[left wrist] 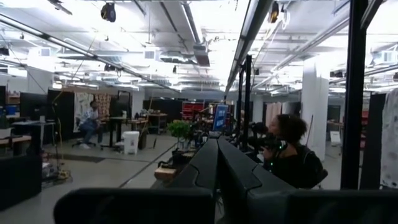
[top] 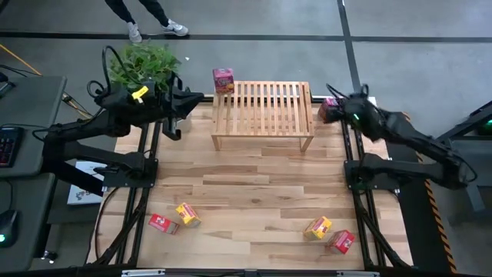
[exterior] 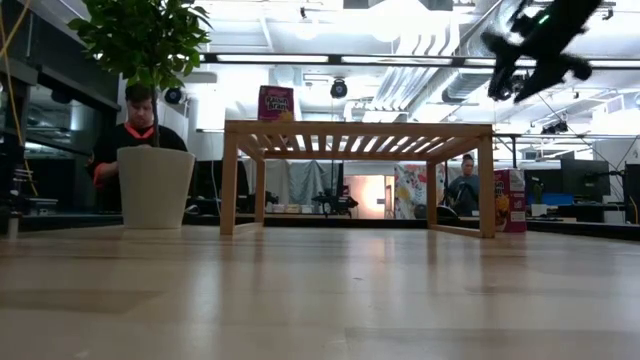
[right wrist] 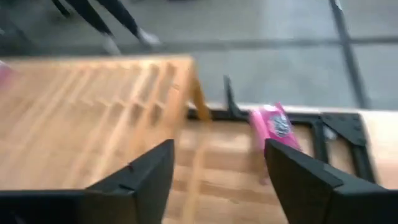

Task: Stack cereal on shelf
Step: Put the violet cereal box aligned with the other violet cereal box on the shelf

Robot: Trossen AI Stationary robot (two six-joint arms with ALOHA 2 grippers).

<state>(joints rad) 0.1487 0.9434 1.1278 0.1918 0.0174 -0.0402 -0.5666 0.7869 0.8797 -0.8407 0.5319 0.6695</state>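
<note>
The light-wood slatted shelf stands at the table's far middle. One pink cereal box stands upright on its far left corner, which the low view also shows. A second pink box stands on the table just right of the shelf. Two red boxes and two yellow boxes lie near the table's near edge. My right gripper is open, raised high above the table, with the second pink box ahead and below. My left gripper is shut and empty, left of the shelf.
A potted plant stands at the table's far left corner, close behind my left arm, its white pot in the low view. A person's legs show beyond the far edge. Bare tabletop lies between the shelf and the near boxes.
</note>
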